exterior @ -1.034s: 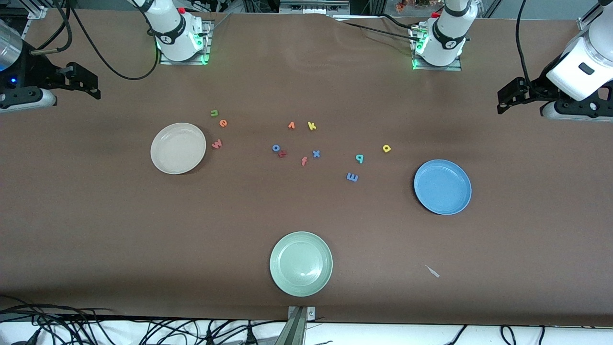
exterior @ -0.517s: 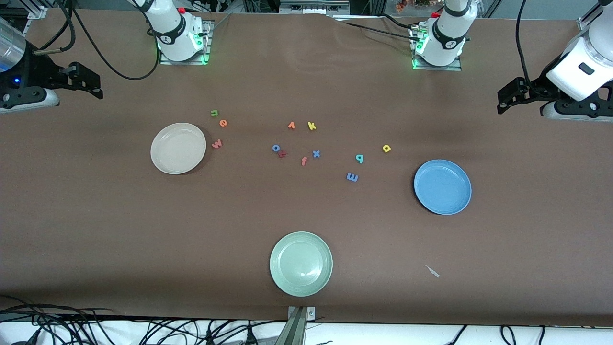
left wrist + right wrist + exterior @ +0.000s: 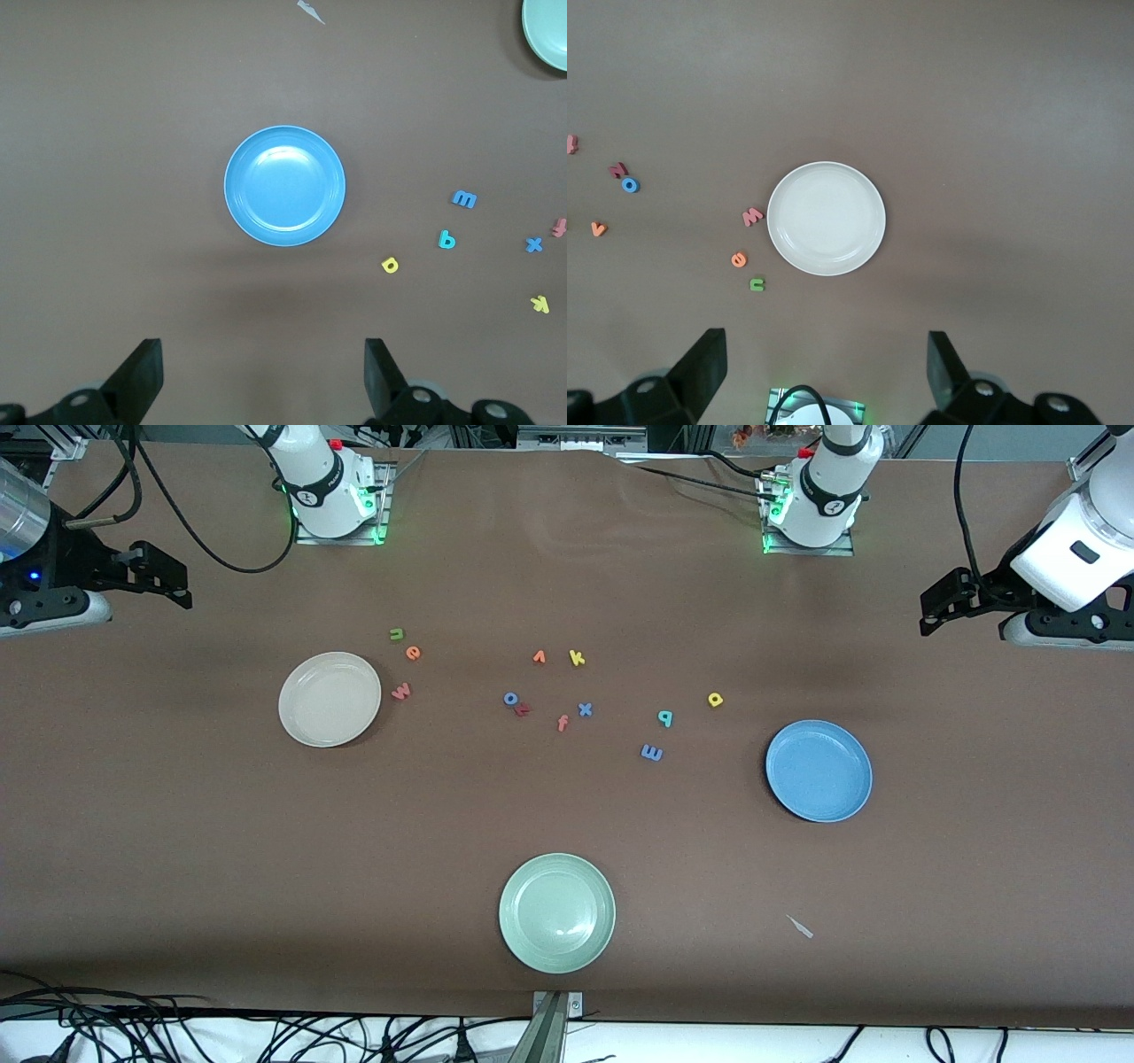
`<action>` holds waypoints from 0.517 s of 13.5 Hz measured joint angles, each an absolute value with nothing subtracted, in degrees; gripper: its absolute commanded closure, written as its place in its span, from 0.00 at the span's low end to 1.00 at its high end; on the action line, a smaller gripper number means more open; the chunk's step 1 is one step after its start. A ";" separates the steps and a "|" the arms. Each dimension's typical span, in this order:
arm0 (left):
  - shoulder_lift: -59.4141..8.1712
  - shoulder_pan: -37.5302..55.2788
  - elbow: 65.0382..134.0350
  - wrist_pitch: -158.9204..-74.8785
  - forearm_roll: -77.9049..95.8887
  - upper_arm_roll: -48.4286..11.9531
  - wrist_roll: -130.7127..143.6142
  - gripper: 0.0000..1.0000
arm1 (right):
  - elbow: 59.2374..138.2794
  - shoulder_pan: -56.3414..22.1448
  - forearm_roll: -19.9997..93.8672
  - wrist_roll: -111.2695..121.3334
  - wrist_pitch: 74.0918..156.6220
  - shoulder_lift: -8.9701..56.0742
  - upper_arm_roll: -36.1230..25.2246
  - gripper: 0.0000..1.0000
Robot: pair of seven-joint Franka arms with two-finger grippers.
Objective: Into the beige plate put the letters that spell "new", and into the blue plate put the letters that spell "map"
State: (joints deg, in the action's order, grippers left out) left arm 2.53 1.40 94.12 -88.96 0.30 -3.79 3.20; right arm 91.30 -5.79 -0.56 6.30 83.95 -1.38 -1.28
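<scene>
i have both arms parked high at the ends of the table [image 3: 177,850]. the left gripper [image 3: 930,607] hangs over the left arm's end of the table, near the edge where the bases stand, fingers [image 3: 142,376] spread wide and holding nothing. the right gripper [image 3: 177,580] hangs over the right arm's end, near that same edge, its fingers [image 3: 704,367] just as wide and bare.

the beige plate [image 3: 330,699] sits toward the right arm's end. just beside it, on the side toward the table's middle, lie the pinkish-red w [image 3: 401,690], the orange e [image 3: 413,653] and the green n [image 3: 396,634], the n closest to the base edge. none of them touches the plate.

the blue plate [image 3: 819,771] sits toward the left arm's end. the blue m [image 3: 651,753], the teal letter [image 3: 664,717] and the yellow round letter [image 3: 716,700] lie on the table between it and the middle, apart from the plate.

in the table's middle i see a loose cluster: orange v [image 3: 539,657], yellow k [image 3: 577,658], blue o [image 3: 510,698] touching a dark red letter [image 3: 523,709], pink f [image 3: 562,723], blue x [image 3: 585,709]. a pale green plate [image 3: 556,913] sits by the edge nearest the front camera, with a small white scrap [image 3: 800,926] toward the left arm's end of that edge.
</scene>
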 measured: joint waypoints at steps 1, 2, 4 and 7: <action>2.53 1.40 94.12 -88.96 0.30 -3.79 3.20 0.00 | 91.30 -5.80 -0.56 6.30 83.91 -1.34 -1.28 0.00; 2.53 1.40 94.12 -88.97 0.30 -3.79 3.20 0.00 | 91.30 -5.80 -0.56 6.29 83.75 -1.29 -1.28 0.00; 2.53 1.40 94.12 -88.96 0.30 -3.79 3.20 0.00 | 91.32 -5.82 -0.56 6.29 83.09 -1.13 -1.28 0.00; 1.89 1.39 94.09 -88.96 0.30 -3.76 3.19 0.00 | 91.47 -6.26 -0.38 6.10 83.10 -0.81 -1.27 0.00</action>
